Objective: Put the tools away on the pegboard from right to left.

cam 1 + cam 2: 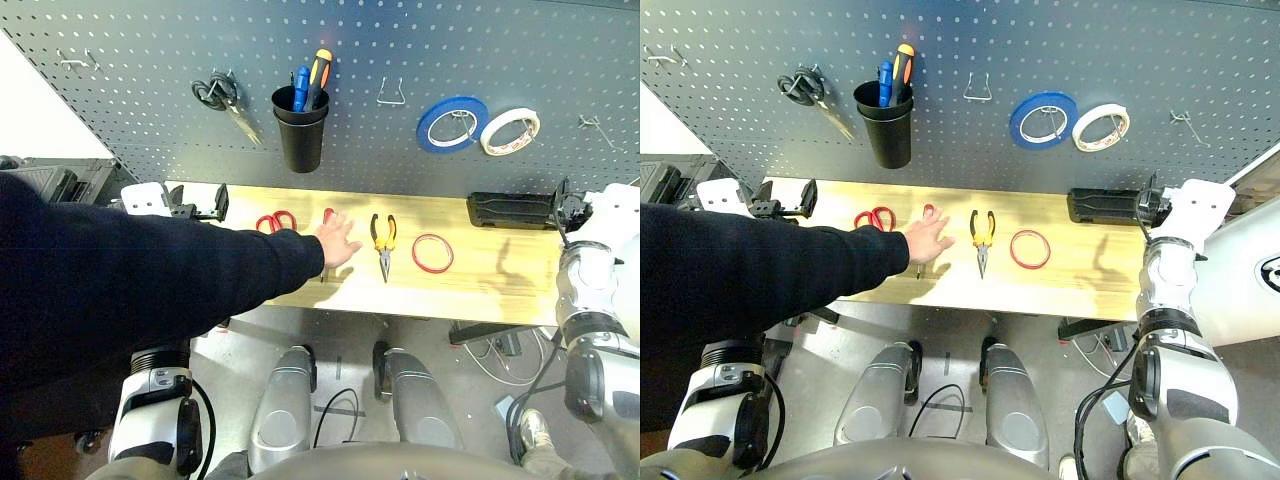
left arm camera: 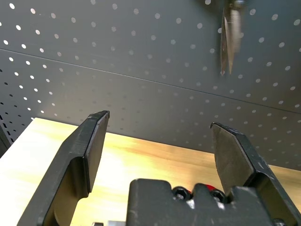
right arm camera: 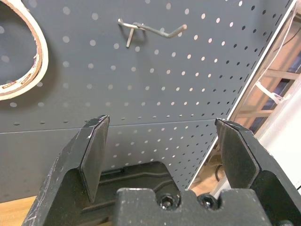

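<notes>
Four tools lie on the table (image 1: 480, 290) below the pegboard (image 1: 400, 60).
I see scissors (image 1: 276, 221), a screwdriver (image 1: 328, 215) under a person's hand (image 1: 337, 245), pliers (image 1: 384, 236) and tape ring (image 1: 432, 253); left gripper (image 2: 157, 141) and right gripper (image 3: 162, 141) gape, empty.

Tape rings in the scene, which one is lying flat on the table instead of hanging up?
The thin red tape ring lies on the wooden table; the blue roll and white roll hang on pegboard hooks.

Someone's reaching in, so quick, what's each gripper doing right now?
Left gripper: open, holding nothing.
Right gripper: open, holding nothing.
</notes>
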Tool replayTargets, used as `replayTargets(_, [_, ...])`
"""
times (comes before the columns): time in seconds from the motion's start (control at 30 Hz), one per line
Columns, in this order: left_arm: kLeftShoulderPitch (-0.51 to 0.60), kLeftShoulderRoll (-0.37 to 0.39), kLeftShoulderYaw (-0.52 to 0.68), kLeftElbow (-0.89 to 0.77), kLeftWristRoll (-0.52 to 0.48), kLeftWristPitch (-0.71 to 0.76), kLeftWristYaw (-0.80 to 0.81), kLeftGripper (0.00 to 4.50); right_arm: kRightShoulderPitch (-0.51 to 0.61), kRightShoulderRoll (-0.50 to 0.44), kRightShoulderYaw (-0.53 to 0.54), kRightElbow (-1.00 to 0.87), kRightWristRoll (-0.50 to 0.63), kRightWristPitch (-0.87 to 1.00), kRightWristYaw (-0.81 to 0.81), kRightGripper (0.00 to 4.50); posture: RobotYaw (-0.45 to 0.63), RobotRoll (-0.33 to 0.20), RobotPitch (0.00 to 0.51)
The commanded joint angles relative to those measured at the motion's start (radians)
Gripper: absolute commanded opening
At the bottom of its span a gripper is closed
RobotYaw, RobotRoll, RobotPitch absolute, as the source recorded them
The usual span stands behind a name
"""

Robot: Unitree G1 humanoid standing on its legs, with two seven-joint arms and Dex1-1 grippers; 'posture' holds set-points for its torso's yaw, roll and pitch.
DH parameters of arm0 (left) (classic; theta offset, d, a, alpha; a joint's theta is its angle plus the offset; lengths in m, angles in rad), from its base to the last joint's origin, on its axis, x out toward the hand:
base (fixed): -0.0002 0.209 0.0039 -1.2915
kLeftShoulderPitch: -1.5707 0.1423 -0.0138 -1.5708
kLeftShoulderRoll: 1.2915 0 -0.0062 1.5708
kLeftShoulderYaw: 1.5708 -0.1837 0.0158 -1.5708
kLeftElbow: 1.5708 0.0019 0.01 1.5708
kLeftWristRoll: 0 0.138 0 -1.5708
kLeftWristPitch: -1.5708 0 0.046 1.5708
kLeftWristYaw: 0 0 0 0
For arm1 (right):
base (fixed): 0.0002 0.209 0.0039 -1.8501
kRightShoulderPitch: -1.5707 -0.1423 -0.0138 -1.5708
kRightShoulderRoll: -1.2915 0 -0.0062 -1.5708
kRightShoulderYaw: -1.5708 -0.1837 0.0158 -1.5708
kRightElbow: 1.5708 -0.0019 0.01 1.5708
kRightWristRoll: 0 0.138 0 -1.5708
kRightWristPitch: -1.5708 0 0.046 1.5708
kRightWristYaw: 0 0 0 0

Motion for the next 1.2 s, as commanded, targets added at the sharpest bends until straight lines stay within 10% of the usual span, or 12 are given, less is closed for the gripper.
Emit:
replayTargets(0.03, [0.011, 0.005, 0.001, 0.010, 0.008, -0.007, 0.002, 4.48, 0.001, 0.004, -0.010, 0.017, 0.009, 0.003, 0.002, 4.50, 0.19, 0.000, 0.203])
replayTargets(0.43, [0.085, 0.016, -0.066, -0.122, -0.003, 0.112, -0.085, 4.48, 0.001, -0.054, 0.108, -0.008, -0.080, 0.200, 0.121, 4.50, 0.18, 0.000, 0.221])
replayTargets(1.2, [0.145, 0.237, -0.475, -0.440, 0.126, 0.433, -0.472, 4.48, 0.015, -0.158, 0.515, -0.359, -0.210, 0.738, 0.990, 4.50, 0.16, 0.000, 0.283])
